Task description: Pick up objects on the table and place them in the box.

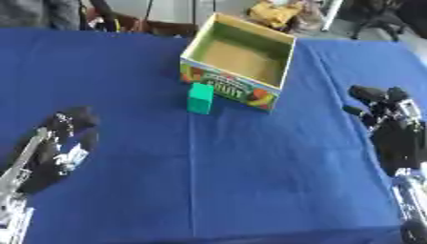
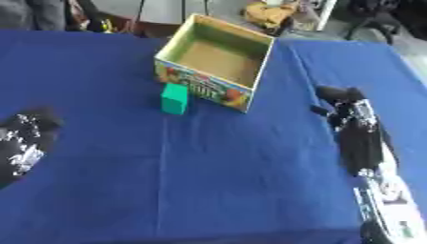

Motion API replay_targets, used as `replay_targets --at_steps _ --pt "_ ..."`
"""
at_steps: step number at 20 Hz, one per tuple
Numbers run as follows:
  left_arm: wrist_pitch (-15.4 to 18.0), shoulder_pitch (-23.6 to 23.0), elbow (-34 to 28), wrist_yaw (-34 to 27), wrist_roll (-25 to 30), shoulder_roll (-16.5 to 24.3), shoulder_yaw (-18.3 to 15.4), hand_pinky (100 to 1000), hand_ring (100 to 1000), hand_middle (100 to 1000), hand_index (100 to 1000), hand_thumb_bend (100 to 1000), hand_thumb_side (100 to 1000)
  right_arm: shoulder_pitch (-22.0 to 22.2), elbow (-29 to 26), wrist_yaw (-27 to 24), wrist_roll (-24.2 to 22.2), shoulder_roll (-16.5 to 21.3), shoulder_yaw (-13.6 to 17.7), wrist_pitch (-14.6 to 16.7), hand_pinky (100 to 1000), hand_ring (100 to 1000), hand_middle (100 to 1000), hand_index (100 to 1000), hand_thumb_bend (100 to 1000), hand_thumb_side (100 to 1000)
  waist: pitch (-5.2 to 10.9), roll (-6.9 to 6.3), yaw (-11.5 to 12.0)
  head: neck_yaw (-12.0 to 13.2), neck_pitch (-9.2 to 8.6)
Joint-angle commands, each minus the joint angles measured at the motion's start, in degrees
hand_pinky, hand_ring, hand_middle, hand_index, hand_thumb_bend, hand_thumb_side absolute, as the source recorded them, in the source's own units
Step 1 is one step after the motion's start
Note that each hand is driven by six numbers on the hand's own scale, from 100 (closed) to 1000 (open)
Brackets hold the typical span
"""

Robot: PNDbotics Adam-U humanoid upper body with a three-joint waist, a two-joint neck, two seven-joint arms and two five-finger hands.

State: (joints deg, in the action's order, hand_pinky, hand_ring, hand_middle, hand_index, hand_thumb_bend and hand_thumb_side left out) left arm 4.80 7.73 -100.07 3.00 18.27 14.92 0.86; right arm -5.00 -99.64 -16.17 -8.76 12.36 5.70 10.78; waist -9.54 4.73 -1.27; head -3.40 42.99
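- Table (image 1: 250, 190), blue cloth: broad bare stretch between both hands and the box; ample room to approach.
- Box (image 1: 288, 57) sat at the far middle, open top, nothing visible inside.
- Right hand (image 2: 346, 107) hovered at the right edge, holding nothing; whether curled or straight, could not tell.
- Left hand (image 1: 71, 125) low at the left, nothing held; finger state unclear.
- Green block (image 1: 200, 97) stood just beside the box's near wall, possibly touching.
- Risk: fingers closing there could catch the wall, shoving the box or tipping the block.
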Motion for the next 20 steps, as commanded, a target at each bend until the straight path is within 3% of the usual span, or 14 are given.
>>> replay_targets --at_steps 1,11,20 --pt "0.02 0.72 -0.98 0.01 -0.36 1.12 -0.16 935 797 687 877 668 493 -0.22 -0.94 0.47 0.15 0.86 0.51 -0.05 820 918 783 747 100 874 0.82 -0.18 -0.09 -0.13 -0.19" --pt "-0.12 2.44 -1.15 2.13 -0.76 3.02 0.15 923 789 677 874 653 498 -0.21 -0.91 0.67 0.05 0.83 0.43 -0.06 822 919 784 748 100 875 0.71 -0.22 -0.10 -0.10 -0.11" --pt "0.95 13.90 3.17 12.15 2.82 12.04 5.69 877 773 679 885 696 497 -0.08 -0.78 0.53 -0.31 1.03 0.13 -0.15 823 919 784 748 100 874 1.14 -0.52 -0.76 0.23 -0.09"
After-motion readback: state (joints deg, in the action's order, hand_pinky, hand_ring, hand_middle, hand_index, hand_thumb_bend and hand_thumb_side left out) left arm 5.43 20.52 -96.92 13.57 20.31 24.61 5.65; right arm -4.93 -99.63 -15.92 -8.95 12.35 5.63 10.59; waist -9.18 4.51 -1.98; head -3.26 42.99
